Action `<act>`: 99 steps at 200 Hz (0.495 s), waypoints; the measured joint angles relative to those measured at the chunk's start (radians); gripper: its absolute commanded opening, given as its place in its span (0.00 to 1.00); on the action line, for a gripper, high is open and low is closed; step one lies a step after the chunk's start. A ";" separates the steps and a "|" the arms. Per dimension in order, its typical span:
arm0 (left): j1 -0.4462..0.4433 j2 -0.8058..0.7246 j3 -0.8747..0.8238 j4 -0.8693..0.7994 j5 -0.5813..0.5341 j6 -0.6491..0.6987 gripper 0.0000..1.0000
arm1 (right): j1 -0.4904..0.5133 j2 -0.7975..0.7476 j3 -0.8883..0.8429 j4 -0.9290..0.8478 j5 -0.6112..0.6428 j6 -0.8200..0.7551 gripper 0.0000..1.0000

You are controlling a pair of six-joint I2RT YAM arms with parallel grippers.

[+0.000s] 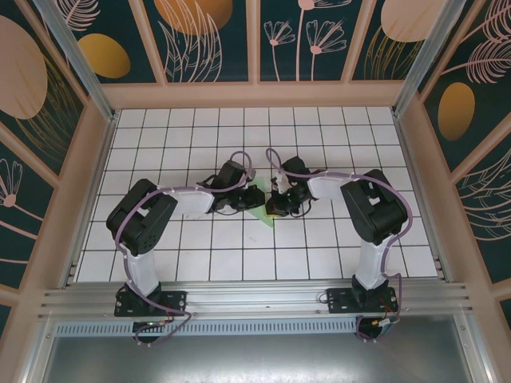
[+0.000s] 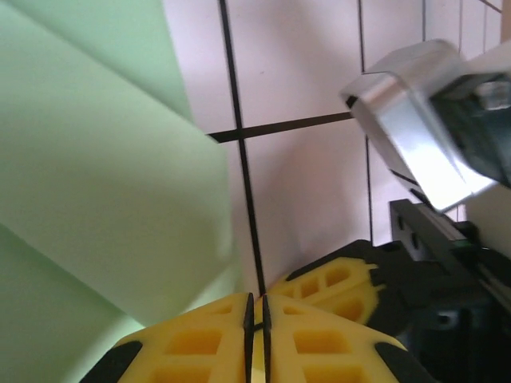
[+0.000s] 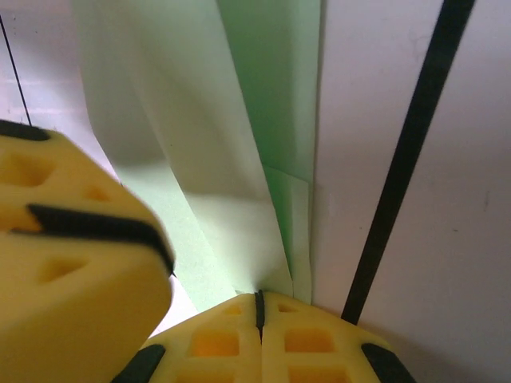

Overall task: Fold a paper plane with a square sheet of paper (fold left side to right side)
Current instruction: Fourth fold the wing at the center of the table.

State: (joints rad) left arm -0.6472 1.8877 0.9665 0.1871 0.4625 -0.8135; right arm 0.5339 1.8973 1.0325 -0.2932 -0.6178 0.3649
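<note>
Right pincer (image 3: 258, 302) pinches folded paper (image 3: 200, 120); left pincer (image 2: 255, 307) closed.

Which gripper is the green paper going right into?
The right gripper: the paper narrows into its shut jaws. Beside the left gripper it spreads off to one side.

Note that the left arm (image 1: 152, 219) and the right arm (image 1: 371, 209) both rise from their bases, elbows turned outward and forearms angled inward toward each other. The left gripper (image 2: 256, 299) and the right gripper (image 3: 259, 294) stand just beside each other, wrists lowered. You see the left fingers (image 2: 200, 343) pressed together, with only a thin seam between them. The right fingers (image 3: 315, 351) meet likewise, pinching the square sheet of paper (image 3: 239, 120) at their tips.
</note>
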 measured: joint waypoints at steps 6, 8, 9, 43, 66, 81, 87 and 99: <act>0.000 0.005 -0.001 0.003 -0.002 -0.003 0.11 | 0.001 0.000 0.000 -0.002 0.001 0.000 0.00; 0.000 0.006 -0.002 0.004 -0.002 -0.003 0.11 | 0.001 0.000 0.000 -0.002 0.001 0.000 0.00; 0.000 0.007 -0.002 0.005 -0.002 -0.003 0.11 | 0.001 0.000 0.000 -0.002 0.001 0.000 0.00; 0.000 0.022 -0.017 0.015 -0.029 -0.014 0.10 | 0.003 0.000 0.002 -0.003 0.005 -0.004 0.00; 0.000 0.036 -0.024 0.015 -0.046 -0.015 0.09 | 0.003 0.000 0.005 -0.009 0.010 -0.012 0.00; 0.000 0.036 -0.024 0.015 -0.055 -0.015 0.08 | 0.005 0.000 0.008 -0.014 0.015 -0.016 0.00; 0.000 0.036 -0.024 0.015 -0.056 -0.014 0.08 | 0.005 0.000 0.009 -0.016 0.018 -0.018 0.00; 0.000 0.036 -0.024 0.015 -0.057 -0.014 0.08 | 0.006 0.000 0.011 -0.021 0.021 -0.018 0.00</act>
State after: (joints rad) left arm -0.6472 1.9236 0.9428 0.2020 0.4053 -0.8280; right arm 0.5400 1.8973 1.0435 -0.3138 -0.5964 0.3466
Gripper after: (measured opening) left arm 0.084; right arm 0.060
